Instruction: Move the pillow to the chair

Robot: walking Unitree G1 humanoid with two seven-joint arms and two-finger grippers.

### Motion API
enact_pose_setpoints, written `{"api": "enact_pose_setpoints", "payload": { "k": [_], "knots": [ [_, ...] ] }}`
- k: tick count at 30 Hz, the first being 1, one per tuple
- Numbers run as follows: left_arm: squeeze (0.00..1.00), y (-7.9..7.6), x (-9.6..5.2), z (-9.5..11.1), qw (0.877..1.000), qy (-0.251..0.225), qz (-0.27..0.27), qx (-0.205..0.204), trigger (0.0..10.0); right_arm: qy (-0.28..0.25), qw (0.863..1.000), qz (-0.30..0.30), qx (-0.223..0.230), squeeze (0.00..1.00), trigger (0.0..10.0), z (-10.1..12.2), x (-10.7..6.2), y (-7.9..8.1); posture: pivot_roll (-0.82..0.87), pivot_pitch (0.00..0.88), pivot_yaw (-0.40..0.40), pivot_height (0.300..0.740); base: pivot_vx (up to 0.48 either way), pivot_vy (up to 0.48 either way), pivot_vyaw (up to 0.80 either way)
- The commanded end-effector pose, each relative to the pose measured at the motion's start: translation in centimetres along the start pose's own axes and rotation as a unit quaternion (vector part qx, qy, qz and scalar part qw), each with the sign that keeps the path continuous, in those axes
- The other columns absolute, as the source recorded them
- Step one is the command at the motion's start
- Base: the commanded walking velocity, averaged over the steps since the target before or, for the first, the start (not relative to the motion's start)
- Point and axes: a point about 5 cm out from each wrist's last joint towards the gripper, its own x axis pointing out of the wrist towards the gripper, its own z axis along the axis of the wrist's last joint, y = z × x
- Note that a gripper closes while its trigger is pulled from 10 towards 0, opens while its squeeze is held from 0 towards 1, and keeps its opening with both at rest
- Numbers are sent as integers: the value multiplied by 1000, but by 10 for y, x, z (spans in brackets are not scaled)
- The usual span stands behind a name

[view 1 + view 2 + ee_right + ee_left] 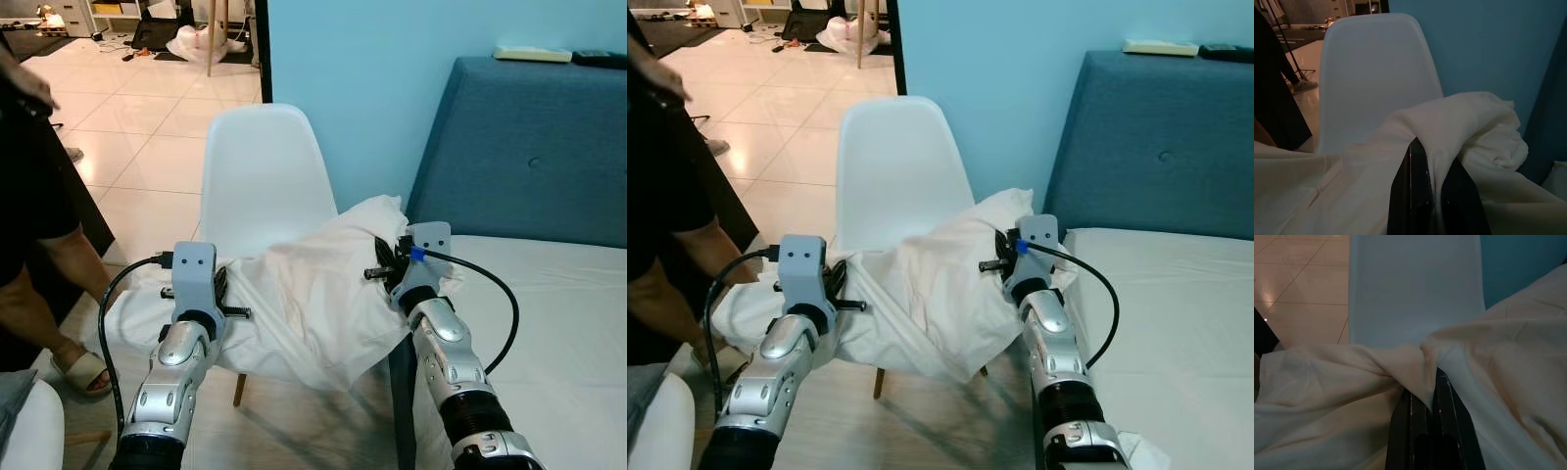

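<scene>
Left eye view, looking down from the robot's head: a white pillow (304, 294), limp and crumpled like loose fabric, is draped across the seat of a white chair (265, 176). The chair stands against a blue wall (362, 88), just beside a bed (549, 323) with a blue headboard (529, 157).

Both silver arms reach forward into the cloth. The left gripper (1425, 396) is clenched on a twisted fold of the pillow, with cloth pinched between its black fingers (1447, 421). The right gripper (1432, 166) likewise grips a raised ridge of fabric, and the chair back rises just behind it.

The pillow appears to rest on the seat already, though one edge hangs off the front and another bunches toward the bed.

Risk, judged from here: if either gripper pulls back before letting go, the pinched cloth could drag the pillow off the seat to the tiled floor (137, 147). The overhanging front edge could also let it slide.

A person's legs (44, 304) stand close on the robot's left, near the chair, and could be brushed by a swinging arm.

No containers are in sight.
</scene>
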Motion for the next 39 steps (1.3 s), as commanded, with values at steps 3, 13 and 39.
{"api": "enact_pose_setpoints", "payload": {
  "k": [3, 13, 39],
  "knots": [
    [0, -6, 1, 12, 999, -35, -10, 0, 10000, -20, 999, 28, -8, 0, 10000, 9, 6, 12, 39, 84, -3, 740, 0, 0, 0],
    [0, -5, 0, 14, 999, -44, -11, -15, 10000, -20, 999, 31, -7, 0, 10000, 8, 7, 13, 39, 83, -3, 740, 269, 0, 0],
    [0, -5, 0, 17, 998, -55, -17, -26, 10000, -21, 999, 32, -6, 0, 10000, 8, 6, 12, 39, 80, 0, 740, 333, 0, 0]
  ]
}}
